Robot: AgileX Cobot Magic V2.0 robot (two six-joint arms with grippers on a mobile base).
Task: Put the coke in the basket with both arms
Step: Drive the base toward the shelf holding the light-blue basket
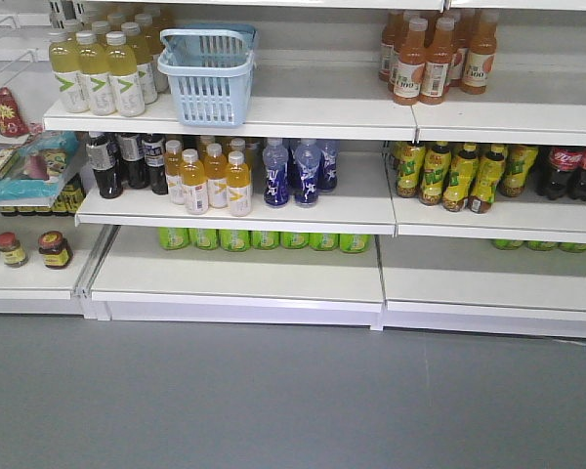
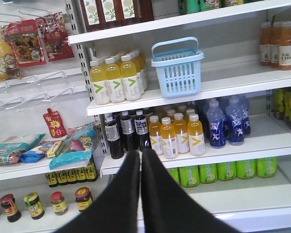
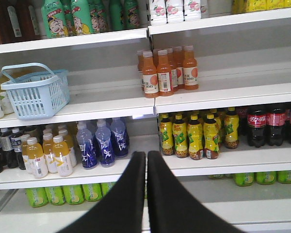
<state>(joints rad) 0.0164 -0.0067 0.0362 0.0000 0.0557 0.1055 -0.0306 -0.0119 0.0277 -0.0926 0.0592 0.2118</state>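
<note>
The white metal store shelves (image 1: 322,107) fill the upper part of the front view, above a grey floor (image 1: 273,401). On the upper board a pale blue slotted plastic basket (image 1: 208,76) stands at upper left, just beside pale yellow drink bottles (image 1: 98,73). Orange juice bottles (image 1: 435,61) stand at upper right. On the board below, dark cola bottles with red labels (image 1: 564,168) sit at the far right edge, well apart from the basket.
</note>
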